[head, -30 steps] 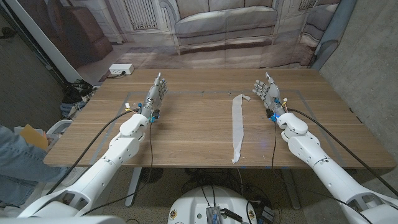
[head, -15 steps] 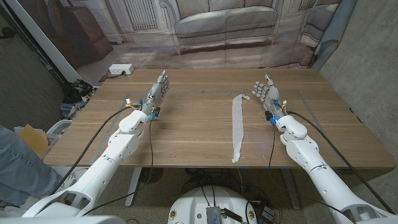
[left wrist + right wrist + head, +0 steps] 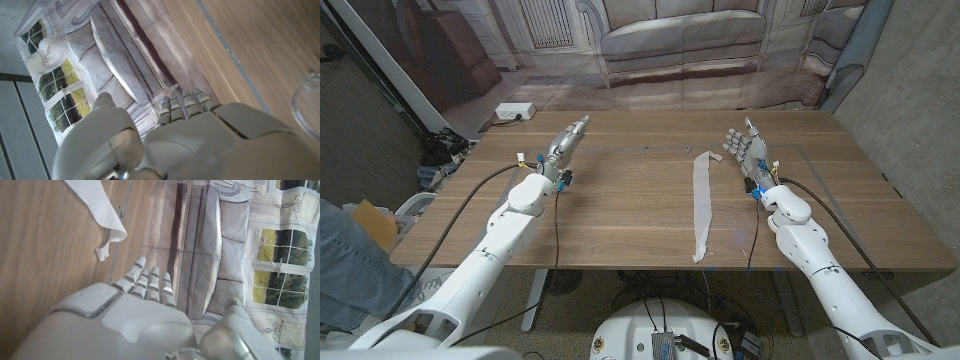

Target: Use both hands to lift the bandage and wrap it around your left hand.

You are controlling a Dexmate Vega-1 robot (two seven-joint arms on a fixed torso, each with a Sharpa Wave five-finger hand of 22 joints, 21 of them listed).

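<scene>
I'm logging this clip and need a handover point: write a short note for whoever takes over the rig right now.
Left hand: holds nothing, fingers straight, over the far left of the table.
Right hand: holds nothing, fingers apart, just right of the bandage's far end.
Bandage: a long white strip lying unrolled on the table, right of centre, untouched.
Done: nothing.
Left: grasp the bandage with both hands, lift it, wrap it around the left hand.

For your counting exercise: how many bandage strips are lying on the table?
1. A single white bandage lies stretched out on the wooden table, just inside the right hand and well away from the left hand.
</scene>
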